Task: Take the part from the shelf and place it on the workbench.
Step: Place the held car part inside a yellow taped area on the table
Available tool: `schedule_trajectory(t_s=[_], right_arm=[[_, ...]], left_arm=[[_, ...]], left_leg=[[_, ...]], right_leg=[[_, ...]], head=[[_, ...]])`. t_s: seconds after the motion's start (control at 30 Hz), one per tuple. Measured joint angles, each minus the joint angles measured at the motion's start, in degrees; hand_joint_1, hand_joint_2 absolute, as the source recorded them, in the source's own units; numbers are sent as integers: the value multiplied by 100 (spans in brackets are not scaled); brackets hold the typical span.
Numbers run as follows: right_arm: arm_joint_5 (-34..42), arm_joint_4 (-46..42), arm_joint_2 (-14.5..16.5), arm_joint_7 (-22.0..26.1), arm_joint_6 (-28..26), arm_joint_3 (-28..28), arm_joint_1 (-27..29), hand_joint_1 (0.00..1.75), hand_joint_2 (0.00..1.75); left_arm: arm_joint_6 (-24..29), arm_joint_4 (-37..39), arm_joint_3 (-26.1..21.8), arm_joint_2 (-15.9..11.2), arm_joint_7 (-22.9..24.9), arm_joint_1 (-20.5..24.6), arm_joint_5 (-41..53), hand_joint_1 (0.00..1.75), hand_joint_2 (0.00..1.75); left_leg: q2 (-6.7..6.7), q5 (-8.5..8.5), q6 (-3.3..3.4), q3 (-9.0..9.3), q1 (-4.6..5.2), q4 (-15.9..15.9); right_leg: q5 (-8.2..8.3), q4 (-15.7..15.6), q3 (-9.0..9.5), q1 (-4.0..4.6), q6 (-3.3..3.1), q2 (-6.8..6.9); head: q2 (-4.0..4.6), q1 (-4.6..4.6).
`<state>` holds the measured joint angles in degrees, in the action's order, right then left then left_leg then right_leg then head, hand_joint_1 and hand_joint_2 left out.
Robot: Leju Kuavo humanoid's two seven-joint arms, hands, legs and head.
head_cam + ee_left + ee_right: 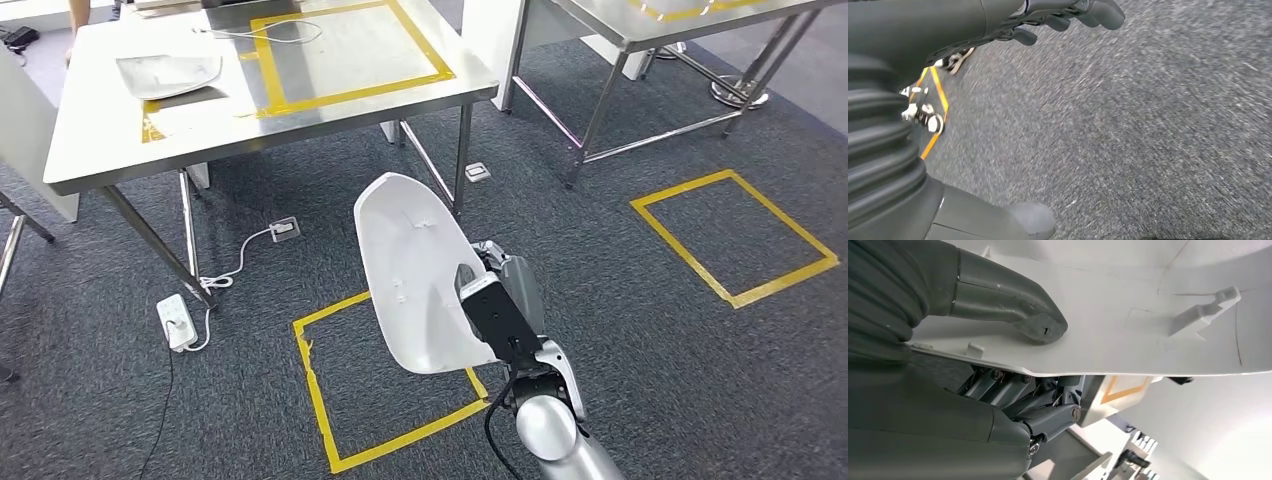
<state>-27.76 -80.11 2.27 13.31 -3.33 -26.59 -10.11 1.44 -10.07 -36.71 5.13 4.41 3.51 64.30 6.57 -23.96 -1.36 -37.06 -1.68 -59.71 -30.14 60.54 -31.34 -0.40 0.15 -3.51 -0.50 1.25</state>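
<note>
My right hand (500, 312) pinches the white curved moulded-plastic shell part (415, 270) by its edge, short of the steel workbench (100, 160); it looks light, stiff, slippery, while my left hand (1068, 15) hangs empty, fingers loosely apart.

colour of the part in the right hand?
White, plain plastic shell. The part held by the right hand shows best in the head view.

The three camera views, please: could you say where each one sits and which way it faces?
Head view: high on the body, looking down at the steel workbench and taped carpet; the right hand holds the white curved plastic part.
Left wrist view: behind the left hand, facing grey carpet.
Right wrist view: behind the right hand, its thumb pressing the part.
Head and right wrist views share the part.
</note>
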Motion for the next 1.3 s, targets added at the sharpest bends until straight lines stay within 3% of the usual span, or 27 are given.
schedule_trajectory(t_s=[0.03,0.1,0.13,0.2,0.23,0.27,0.33,0.37,0.43,0.5,0.57,0.6,0.63,0.67,0.7,0.77,0.83,0.87,0.9,0.97,1.03,1.13,1.2,1.3], right_arm=[[-45,39,0,-21,1,0,-63,175,175],[-249,99,6,-122,-4,0,-167,175,175],[-399,142,23,-201,15,-1,-270,175,175],[-683,290,79,-324,89,1,-624,175,175],[-782,414,103,-346,141,1,-860,175,175],[-848,551,115,-333,192,2,-1082,175,175],[-905,845,119,-219,328,1,-1520,175,175],[-905,962,122,-154,393,1,-1701,175,175],[-887,1123,133,-73,492,-1,-2013,175,175],[-859,1229,146,-100,523,-4,-2288,175,175],[-832,1335,164,-163,512,-11,-2562,175,175],[-822,1381,179,-190,503,-15,-2675,175,175],[-815,1417,194,-205,495,-19,-2764,175,175],[-806,1450,206,-214,491,-25,-2834,175,175],[-780,1479,213,-221,483,-29,-2890,175,175],[-668,1558,210,-251,455,-34,-2968,175,175],[-527,1669,196,-316,407,-33,-3013,175,175],[-483,1725,184,-356,382,-33,-3046,175,175],[-458,1776,171,-396,356,-33,-3103,175,175],[-456,1853,138,-473,302,-31,-3287,175,175],[-481,1898,105,-531,249,-27,-3478,175,175],[-515,1932,48,-579,205,-20,-3628,175,175],[-525,1940,24,-572,198,-18,-3696,175,175],[-537,1952,-2,-573,202,-18,-3751,175,175]], left_arm=[[-4,-1,-1,2,-5,1,1,0,175],[-83,3,-1,6,-20,-16,12,0,175],[-161,7,-1,30,-7,-26,35,0,175],[-303,11,2,106,65,-5,109,0,175],[-332,11,6,158,113,36,147,0,175],[-318,10,9,198,142,86,166,0,175],[-208,11,13,251,121,197,111,0,175],[-143,11,10,247,89,252,52,0,175],[-77,6,-6,188,55,368,-57,0,175],[-76,-3,-38,131,107,477,-114,0,175],[-55,-8,-81,108,191,541,-142,0,175],[-38,-9,-104,103,224,550,-148,0,175],[-24,-7,-122,106,243,551,-152,0,175],[-11,-6,-135,111,252,555,-156,0,175],[-1,-4,-145,119,258,566,-161,0,175],[31,-3,-164,136,263,608,-191,0,175],[79,-3,-208,155,266,641,-294,0,175],[108,-3,-250,164,261,648,-362,0,175],[136,-3,-299,174,249,652,-424,0,175],[174,-3,-381,190,178,664,-474,0,175],[182,-3,-411,192,53,681,-456,0,175],[135,-5,-423,165,-76,688,-422,0,175],[87,-5,-425,148,-90,695,-414,0,175],[27,-5,-425,130,-49,718,-381,0,175]], left_leg=[[61,29,-43,-18,-6,11],[174,94,-135,-60,-19,62],[124,98,-162,-89,-18,62],[-187,-84,-189,-237,-3,-183],[-390,-283,-192,-364,5,-494],[-511,-491,-206,-512,8,-854],[-591,-746,-233,-714,8,-1442],[-607,-726,-238,-673,11,-1466],[-703,-471,-219,-289,30,-945],[-878,-282,-133,124,88,-282],[-913,-253,-32,217,129,-59],[-856,-230,8,193,126,-50],[-813,-214,37,189,114,-37],[-777,-196,67,188,97,-22],[-745,-178,96,186,75,-6],[-685,-157,132,170,46,4],[-611,-150,142,157,36,0],[-574,-147,140,155,33,-5],[-542,-144,135,154,29,-12],[-495,-138,107,147,23,-27],[-456,-122,43,121,32,-30],[-432,-85,-85,87,25,19],[-494,-169,-141,1,20,-118],[-592,-599,-160,-474,27,-1086]], right_leg=[[18,-120,51,21,-20,-56],[57,-138,38,44,-73,49],[93,-159,30,37,-117,120],[170,-204,-6,12,-214,255],[193,-210,-31,18,-243,330],[205,-208,-54,27,-262,407],[220,-197,-94,53,-276,607],[223,-188,-108,67,-278,706],[214,-156,-123,90,-268,900],[185,-104,-146,123,-229,1046],[180,-74,-172,151,-178,1141],[186,-74,-173,152,-158,1185],[178,-68,-172,147,-130,1182],[132,-13,-190,133,-95,1074],[33,135,-254,112,-54,903],[-288,770,-553,62,26,513],[-486,1423,-889,29,70,396],[-433,1494,-946,17,79,389],[-277,1342,-894,5,81,389],[123,590,-562,-18,74,353],[310,27,-326,-8,49,293],[337,-100,-317,21,-49,285],[360,-150,-304,3,-144,305],[349,-172,-277,12,-228,335]], head=[[0,-2],[0,-2],[0,-3],[0,-51],[0,-84],[0,-116],[0,-138],[0,-140],[0,-143],[0,-144],[0,-137],[0,-131],[0,-130],[0,-127],[0,-121],[0,-102],[0,-89],[0,-85],[0,-82],[0,-78],[0,-77],[0,-86],[0,-107],[0,-162]])
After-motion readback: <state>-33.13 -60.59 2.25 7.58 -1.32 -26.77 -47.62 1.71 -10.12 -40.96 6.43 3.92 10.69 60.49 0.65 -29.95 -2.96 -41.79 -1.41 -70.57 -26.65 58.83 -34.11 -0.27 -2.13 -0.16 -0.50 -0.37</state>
